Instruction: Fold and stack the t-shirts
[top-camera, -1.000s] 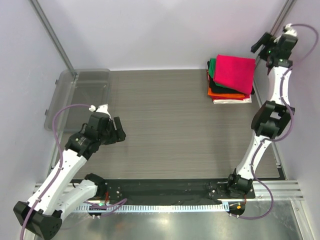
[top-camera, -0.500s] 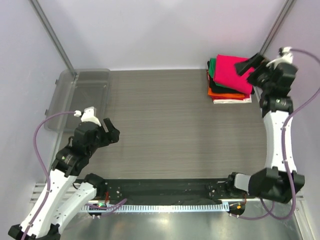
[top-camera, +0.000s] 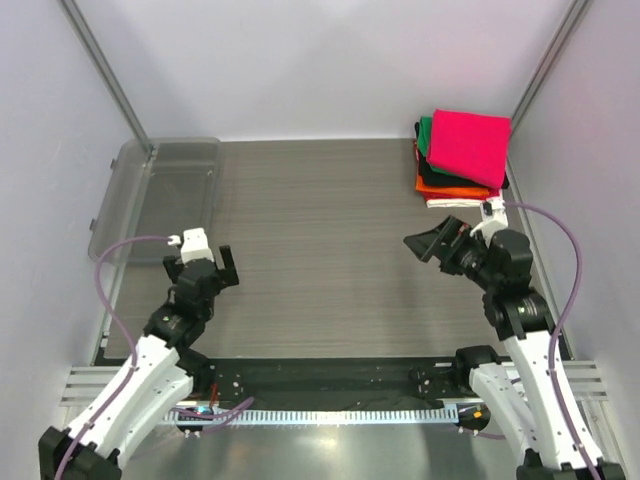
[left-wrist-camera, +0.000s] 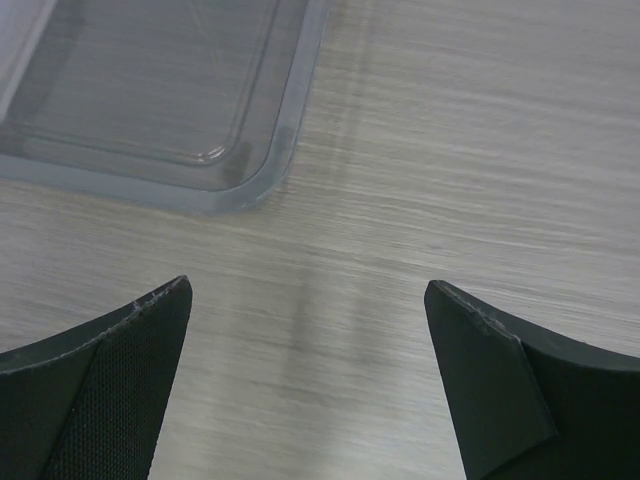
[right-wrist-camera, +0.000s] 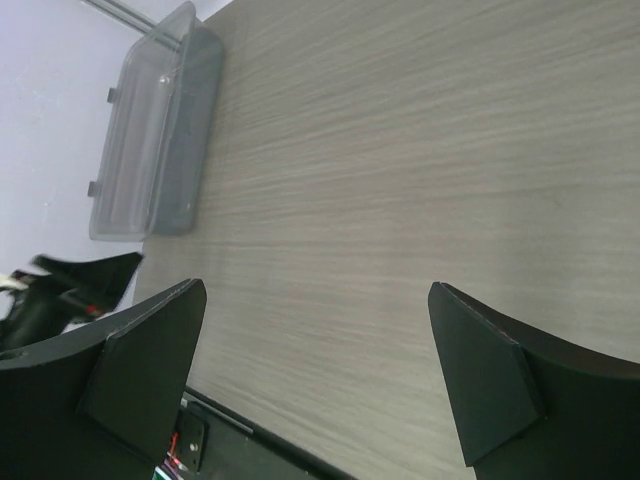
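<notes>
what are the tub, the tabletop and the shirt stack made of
Tub: clear, glossy plastic by the look; the table grain shows through it and its rim catches light. Tabletop: matte grey wood grain, likely laminate rather than solid wood. Shirts: soft matte cloth, folded with rounded edges.

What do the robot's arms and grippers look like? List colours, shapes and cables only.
Both the left arm and the right arm have white shell links joined by black joints. A thin purple cable loops along each. The left gripper and right gripper carry matte black, wedge-shaped fingers; one inner pad shows a fine mesh texture.
</notes>
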